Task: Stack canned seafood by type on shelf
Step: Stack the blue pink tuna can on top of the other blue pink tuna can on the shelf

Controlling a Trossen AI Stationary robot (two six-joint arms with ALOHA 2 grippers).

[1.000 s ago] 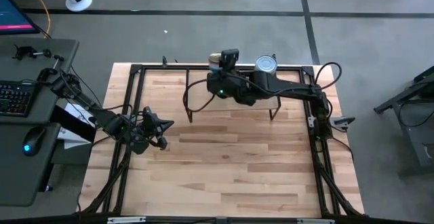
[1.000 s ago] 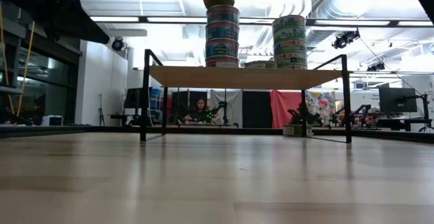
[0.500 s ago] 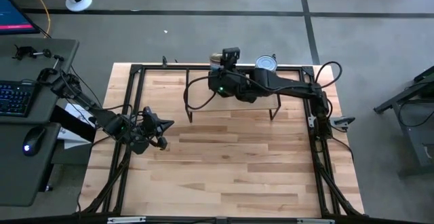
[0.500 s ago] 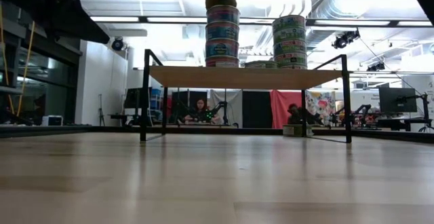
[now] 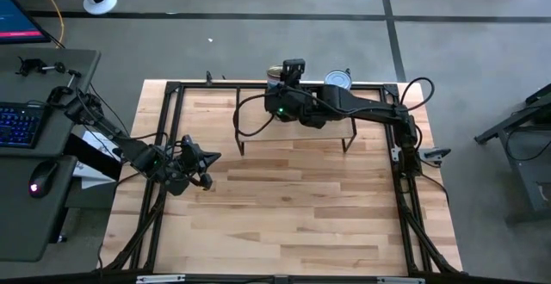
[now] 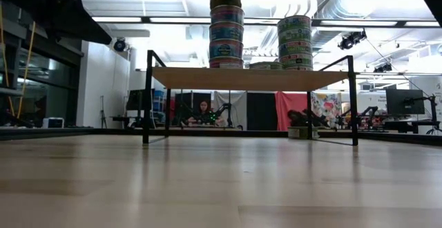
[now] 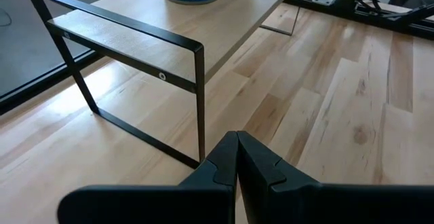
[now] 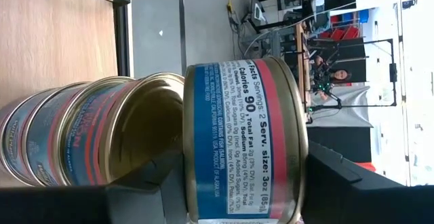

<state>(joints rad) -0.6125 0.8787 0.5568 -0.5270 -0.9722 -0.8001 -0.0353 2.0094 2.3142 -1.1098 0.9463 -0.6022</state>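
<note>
Butcher-block wood made up the whole counter [image 5: 284, 206], and the small light-wood shelf [image 6: 250, 78] sat on black wire legs near its far edge, so the tins went up there instead of on the big surface. On the shelf were two tall stacks of canned seafood: one column [image 6: 227, 37] under the right arm and another column [image 6: 295, 43] a bit apart, with a low flat lot [image 6: 264, 65] between them. Looked like each pile was its own type, which would explain the separate columns.

The right hand [image 5: 277, 79] was reaching over the shelf's far left corner, right above the first column. In its wrist view the fingers sat either side of a blue-and-red tin [image 8: 244, 142], pinching it by the flat faces, top of the pile I'd guess; whether the grip was letting go I couldn't tell. More gold-rimmed tins [image 8: 88, 132] showed just behind it.

The left hand [image 7: 236, 159] was parked well above the counter, fingers pressed together, holding nothing, pointed at the shelf's leg.
</note>
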